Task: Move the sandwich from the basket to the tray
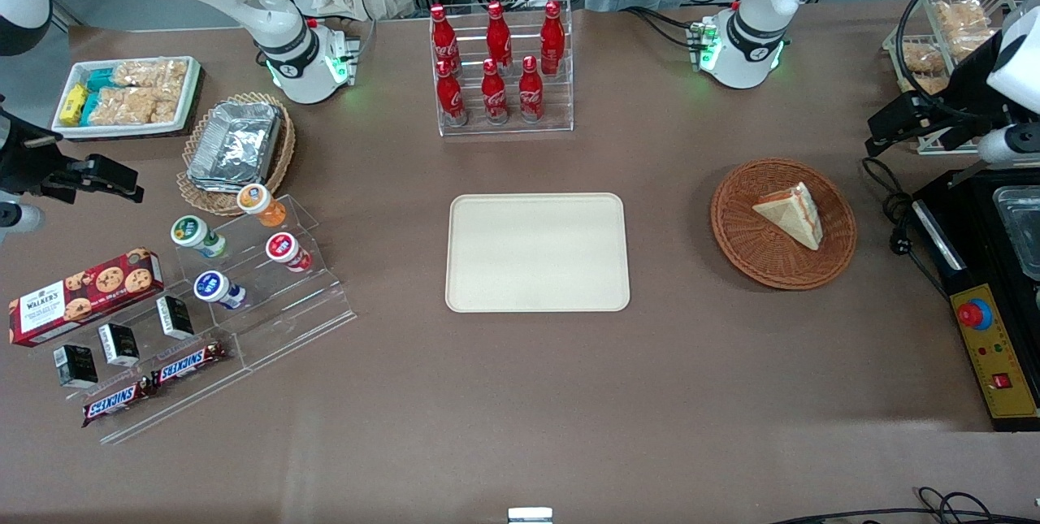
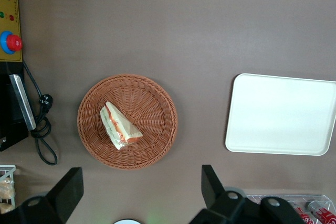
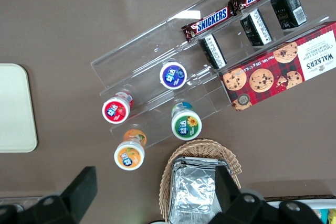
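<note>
Two black fingers [image 2: 65,190] of the left arm's pincer [image 2: 139,192] stood wide apart, holding nothing, high above the brown surface [image 1: 520,394], likely so the approach could start unobstructed. Below, the triangular cream-bread sandwich [image 2: 119,126] lay in the round reddish-brown wicker basket [image 2: 152,95]. Beside the basket, toward the parked arm's end, the plain cream-beige rectangular plastic tray [image 2: 281,114] sat bare.

1. Even, bright overhead light; every view is sharp.
2. The round reddish-brown wicker basket [image 1: 783,223] casts a soft shadow toward the cream rectangular plastic tray [image 1: 537,253].
3. The left arm's gripper [image 2: 142,187], fingers spread, hangs dark above the table.
</note>
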You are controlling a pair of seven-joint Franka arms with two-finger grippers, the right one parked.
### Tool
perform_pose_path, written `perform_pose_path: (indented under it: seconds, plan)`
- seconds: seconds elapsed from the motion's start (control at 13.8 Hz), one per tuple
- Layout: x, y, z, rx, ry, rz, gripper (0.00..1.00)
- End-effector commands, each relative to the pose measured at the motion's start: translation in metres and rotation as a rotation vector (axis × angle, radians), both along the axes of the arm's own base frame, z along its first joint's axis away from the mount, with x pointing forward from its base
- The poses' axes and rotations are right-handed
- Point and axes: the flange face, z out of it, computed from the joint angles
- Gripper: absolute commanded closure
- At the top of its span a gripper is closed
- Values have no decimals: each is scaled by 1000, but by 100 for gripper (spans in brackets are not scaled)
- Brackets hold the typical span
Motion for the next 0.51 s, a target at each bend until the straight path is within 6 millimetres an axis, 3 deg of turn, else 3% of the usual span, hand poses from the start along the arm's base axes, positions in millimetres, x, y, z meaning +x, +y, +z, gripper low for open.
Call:
perform_pose_path:
  seconds: [0.0,0.22,0.44]
  plan:
    - [-2,0,-3,32,8,-5,0]
    - [-3,-1,-6,39,22,27,0]
    - [-34,3,-20,61,122,256,0]
